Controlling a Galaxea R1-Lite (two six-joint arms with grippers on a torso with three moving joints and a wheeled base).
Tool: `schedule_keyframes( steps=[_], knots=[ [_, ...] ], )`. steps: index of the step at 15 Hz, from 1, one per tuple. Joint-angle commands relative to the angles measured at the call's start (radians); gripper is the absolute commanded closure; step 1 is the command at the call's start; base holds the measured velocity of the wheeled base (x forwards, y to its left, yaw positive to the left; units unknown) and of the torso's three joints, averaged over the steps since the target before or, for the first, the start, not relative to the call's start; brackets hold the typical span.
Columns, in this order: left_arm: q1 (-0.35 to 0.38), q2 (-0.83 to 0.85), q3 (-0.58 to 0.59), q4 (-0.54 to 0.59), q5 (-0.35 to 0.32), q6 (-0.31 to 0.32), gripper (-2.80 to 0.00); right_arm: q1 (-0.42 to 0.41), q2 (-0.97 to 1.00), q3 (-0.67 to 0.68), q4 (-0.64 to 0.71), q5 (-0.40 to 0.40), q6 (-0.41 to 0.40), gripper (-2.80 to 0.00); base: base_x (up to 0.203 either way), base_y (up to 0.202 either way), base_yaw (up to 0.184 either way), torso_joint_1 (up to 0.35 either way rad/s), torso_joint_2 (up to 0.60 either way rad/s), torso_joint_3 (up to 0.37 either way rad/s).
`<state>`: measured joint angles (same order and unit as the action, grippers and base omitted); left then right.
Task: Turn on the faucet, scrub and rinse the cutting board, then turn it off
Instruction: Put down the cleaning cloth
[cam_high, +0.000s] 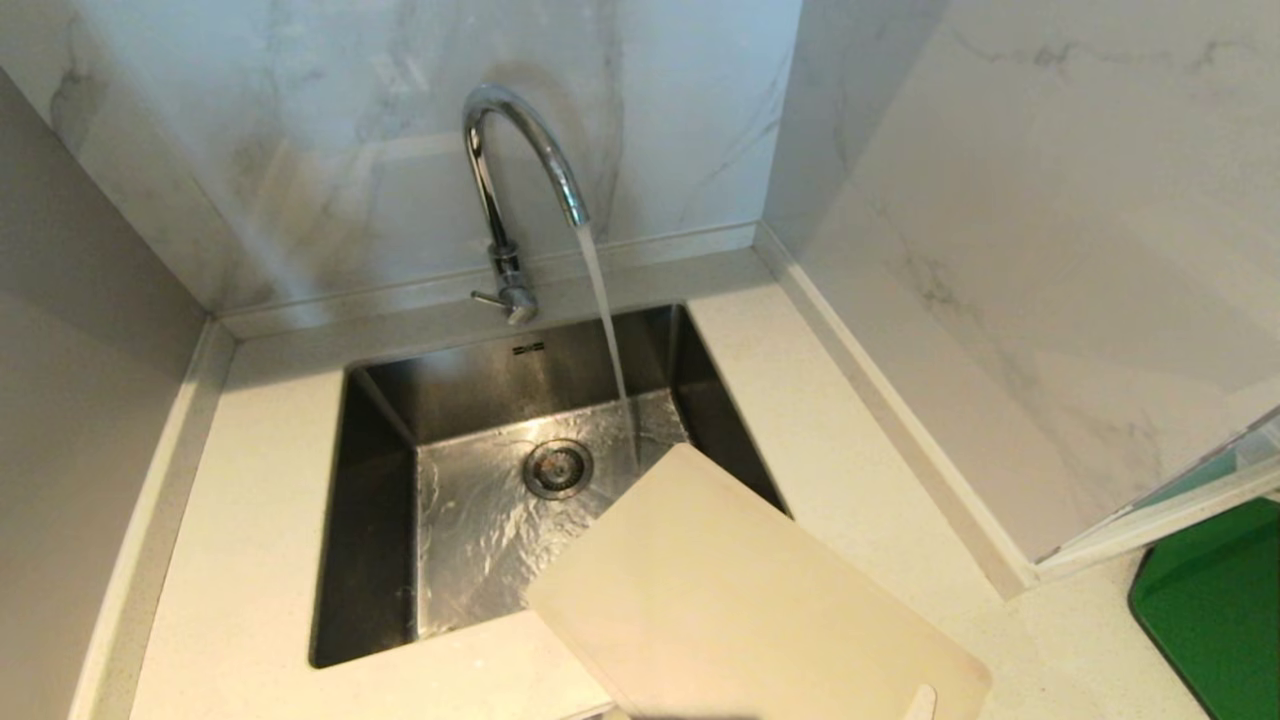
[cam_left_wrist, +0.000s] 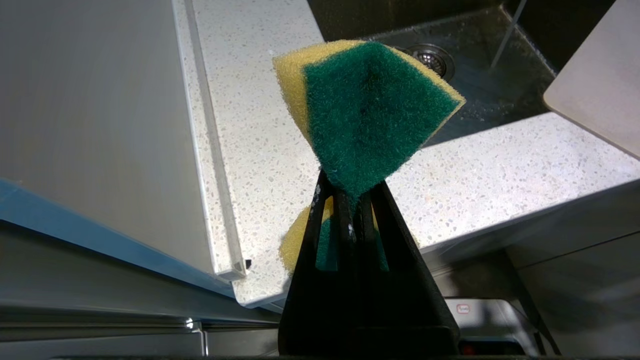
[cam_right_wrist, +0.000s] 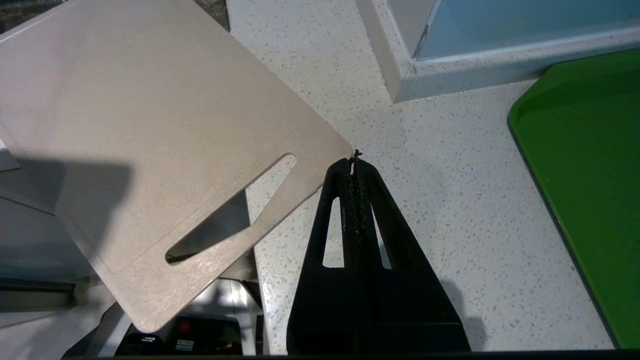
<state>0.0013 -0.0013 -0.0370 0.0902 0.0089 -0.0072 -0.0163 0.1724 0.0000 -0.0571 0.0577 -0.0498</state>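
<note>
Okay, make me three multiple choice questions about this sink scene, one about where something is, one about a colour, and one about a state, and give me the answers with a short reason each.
1. Where does the large pale beige cutting board lie?
A. Flat on the sink floor
B. On the counter, one corner jutting over the steel sink
C. Leaning on the wall

2. What colours is the sponge in the left gripper?
A. Pink and white
B. Blue
C. Yellow and green

3. What state is the chrome gooseneck faucet in?
A. Running
B. Off
C. Dripping only

Answers: 1 B, its corner overhangs the basin; 2 C, green scrub face on yellow foam; 3 A, a steady stream falls into the basin.
</note>
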Motion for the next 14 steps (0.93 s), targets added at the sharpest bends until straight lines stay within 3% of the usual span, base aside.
schedule_keyframes(
  steps=[1, 6, 10, 14],
  knots=[
    [0.000, 0.001, 0.000, 0.000, 0.000, 0.000, 0.00, 0.009, -0.129, 0.001, 0.034, -0.011, -0.007, 0.00, 0.000, 0.000, 0.000, 0.000, 0.00, 0.000],
    [0.000, 0.001, 0.000, 0.000, 0.000, 0.000, 0.00, 0.010, -0.172, 0.002, 0.066, -0.029, -0.030, 0.00, 0.000, 0.000, 0.000, 0.000, 0.00, 0.000],
    [0.000, 0.001, 0.000, 0.000, 0.000, 0.000, 0.00, 0.010, -0.172, 0.002, 0.060, -0.050, 0.047, 0.00, 0.000, 0.000, 0.000, 0.000, 0.00, 0.000],
    [0.000, 0.001, 0.000, 0.000, 0.000, 0.000, 0.00, 0.010, -0.172, 0.002, 0.060, -0.050, 0.048, 0.00, 0.000, 0.000, 0.000, 0.000, 0.00, 0.000]
  ],
)
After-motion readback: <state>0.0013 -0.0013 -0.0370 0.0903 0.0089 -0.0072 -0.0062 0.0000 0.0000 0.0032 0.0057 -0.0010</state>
